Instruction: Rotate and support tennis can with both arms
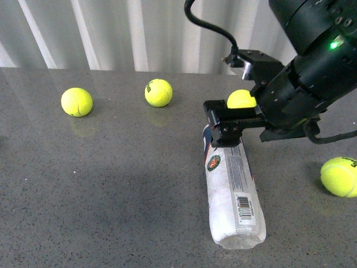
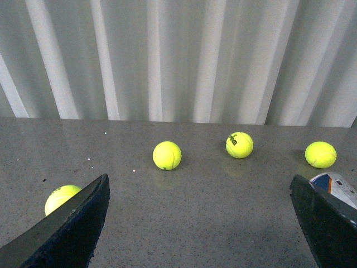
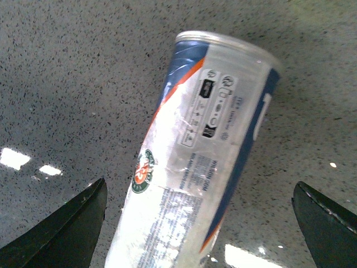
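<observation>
Tabletop (image 1: 111,195) speckled grey, ribbed white wall (image 1: 111,33) behind, tennis can (image 1: 234,190) lying flat, left tool (image 2: 199,177) and right tool (image 3: 199,183) spread wide

So the backdrop is a pale wall (image 1: 111,33) of vertical ribs in white and grey stripes. Could be corrugated panel or a curtain, hard to say. It meets a dark grey speckled surface (image 1: 111,195), stone-looking and pretty glossy, with bright patches of light (image 3: 14,158) bouncing off it.
</observation>
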`<state>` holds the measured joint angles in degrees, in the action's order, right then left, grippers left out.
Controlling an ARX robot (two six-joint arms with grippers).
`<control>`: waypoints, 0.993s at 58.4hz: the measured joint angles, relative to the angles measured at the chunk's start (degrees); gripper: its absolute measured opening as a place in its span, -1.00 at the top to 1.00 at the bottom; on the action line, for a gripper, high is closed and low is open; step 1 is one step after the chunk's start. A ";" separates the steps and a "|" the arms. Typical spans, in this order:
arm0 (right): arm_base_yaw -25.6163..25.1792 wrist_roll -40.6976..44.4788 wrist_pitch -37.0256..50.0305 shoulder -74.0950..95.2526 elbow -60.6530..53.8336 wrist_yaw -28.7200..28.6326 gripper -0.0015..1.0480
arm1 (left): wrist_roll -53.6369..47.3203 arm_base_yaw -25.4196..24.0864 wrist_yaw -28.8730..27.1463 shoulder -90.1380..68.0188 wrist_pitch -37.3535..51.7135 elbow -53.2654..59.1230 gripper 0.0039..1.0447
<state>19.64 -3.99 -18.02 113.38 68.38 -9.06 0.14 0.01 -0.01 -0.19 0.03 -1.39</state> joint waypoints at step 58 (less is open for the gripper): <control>1.95 -2.75 6.93 6.56 -3.48 1.66 0.03 | 0.00 0.00 0.00 0.00 0.00 0.00 -0.87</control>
<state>21.58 -6.74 -11.09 119.94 64.90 -7.40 0.14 0.01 -0.01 -0.19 0.03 -1.39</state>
